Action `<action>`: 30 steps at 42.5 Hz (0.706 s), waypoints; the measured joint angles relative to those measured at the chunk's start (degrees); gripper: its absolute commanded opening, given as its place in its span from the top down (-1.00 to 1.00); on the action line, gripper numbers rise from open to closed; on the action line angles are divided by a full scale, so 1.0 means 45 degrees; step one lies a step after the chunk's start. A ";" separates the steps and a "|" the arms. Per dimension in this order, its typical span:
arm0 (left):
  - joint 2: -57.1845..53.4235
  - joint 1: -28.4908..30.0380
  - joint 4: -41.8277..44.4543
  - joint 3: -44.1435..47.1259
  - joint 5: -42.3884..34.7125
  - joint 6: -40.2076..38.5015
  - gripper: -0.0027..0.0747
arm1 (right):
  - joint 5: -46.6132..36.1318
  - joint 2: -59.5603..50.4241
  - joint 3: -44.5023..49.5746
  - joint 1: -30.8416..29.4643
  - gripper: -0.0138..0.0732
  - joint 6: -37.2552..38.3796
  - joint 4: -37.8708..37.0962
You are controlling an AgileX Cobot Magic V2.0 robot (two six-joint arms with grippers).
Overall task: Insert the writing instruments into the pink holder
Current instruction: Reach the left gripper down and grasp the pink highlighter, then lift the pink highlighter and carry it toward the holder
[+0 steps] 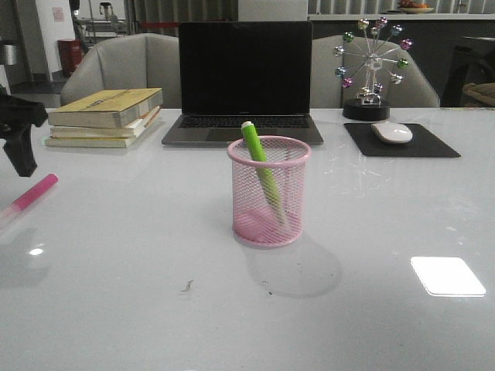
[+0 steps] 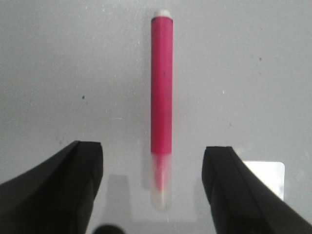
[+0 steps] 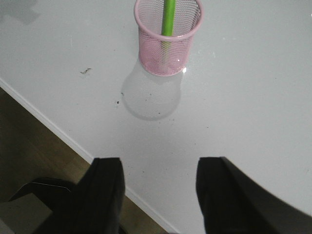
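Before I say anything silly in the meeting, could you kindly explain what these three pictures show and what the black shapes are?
It is a two-armed robot at a white table. One picture looks forward over the table; the other two come from cameras on each wrist, so the black shapes at the bottom are gripper fingers.

The left gripper is open, empty, and hovers with the magenta marker lying flat between its fingers. The right gripper is open and empty too, near the table's edge.

The pink mesh holder stands mid-table with the green marker leaning inside. Behind are a laptop, stacked books, a mouse on a black pad, and a small wheel ornament.
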 measured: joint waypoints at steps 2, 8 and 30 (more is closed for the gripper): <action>0.0553 0.0000 0.0000 -0.0525 0.0024 0.0024 -0.35 | 0.0000 0.0000 0.0000 0.0000 -0.37 0.0000 0.0000; 0.1753 0.0000 0.0000 -0.1812 0.0200 0.0024 -0.35 | 0.0000 0.0000 0.0000 0.0000 -0.37 0.0000 0.0000; 0.3708 0.0000 0.0000 -0.4190 0.0743 0.0024 0.15 | 0.0000 0.0000 0.0000 0.0000 -0.37 0.0000 0.0000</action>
